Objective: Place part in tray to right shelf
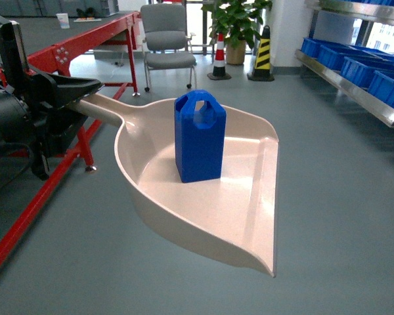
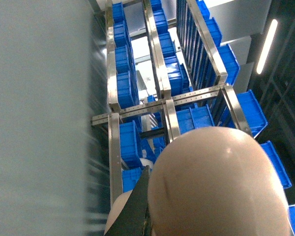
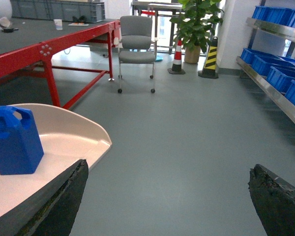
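The blue part (image 1: pixel 199 139) stands upright in the middle of the beige tray (image 1: pixel 249 216), which is held level above the floor. My left gripper (image 1: pixel 79 98) is shut on the tray's handle at the left of the head view. In the left wrist view the tray (image 2: pixel 221 182) fills the lower right beside one dark finger (image 2: pixel 140 206). The right shelf (image 1: pixel 354 92) with blue crates runs along the far right. My right gripper (image 3: pixel 167 172) is open over bare floor, right of the tray (image 3: pixel 73 135) and the part (image 3: pixel 14 142).
A red-framed table (image 1: pixel 72 52) stands at the left, close to the tray handle. Behind are a grey chair (image 1: pixel 167 42), a traffic cone (image 1: pixel 218 59), a striped bollard (image 1: pixel 262 56) and a potted plant (image 1: pixel 240 23). Grey floor lies between tray and shelf.
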